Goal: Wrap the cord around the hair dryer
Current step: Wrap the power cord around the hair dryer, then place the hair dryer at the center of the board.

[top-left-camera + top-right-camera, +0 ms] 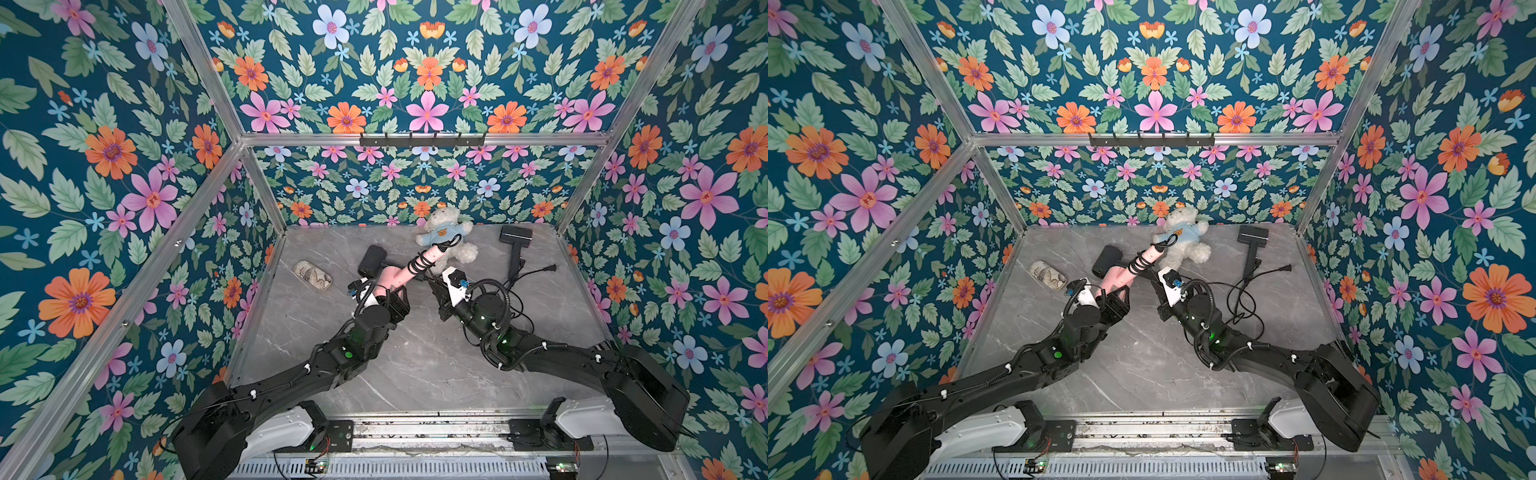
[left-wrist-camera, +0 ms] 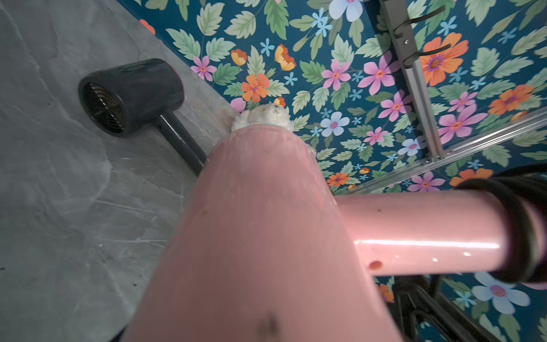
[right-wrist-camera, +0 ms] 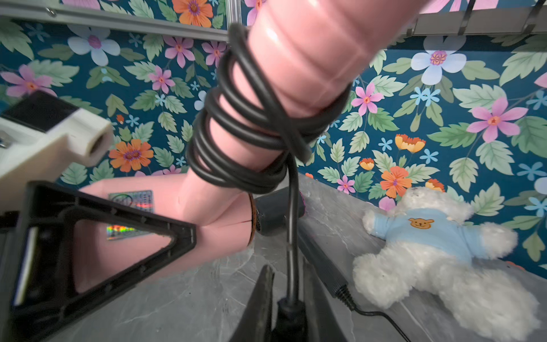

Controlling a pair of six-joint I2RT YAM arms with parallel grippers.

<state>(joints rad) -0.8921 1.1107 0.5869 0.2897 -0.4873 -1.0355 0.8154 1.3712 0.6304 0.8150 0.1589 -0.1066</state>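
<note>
Pink hair dryer [image 1: 399,274] is hanging tilted above the surface [image 1: 415,365], near its far edge, the left pincer [image 1: 386,296] clamping its body. Black cord [image 3: 245,139] is lying in several coils round the handle, its tail running into the right pincer [image 3: 288,281], which is pinching it.

Both top views are bright and even — table [image 1: 415,365] shadows faint, frame rails [image 1: 205,68] splaying toward 10 and 2 o'clock. Close to the wrist lenses the hair dryer [image 2: 266,237] blurs, a glare streak on its handle.

Open tabletop [image 1: 415,365] in front; teddy bear [image 1: 446,235], black dryer [image 1: 371,259] behind hair dryer [image 1: 399,274].
</note>
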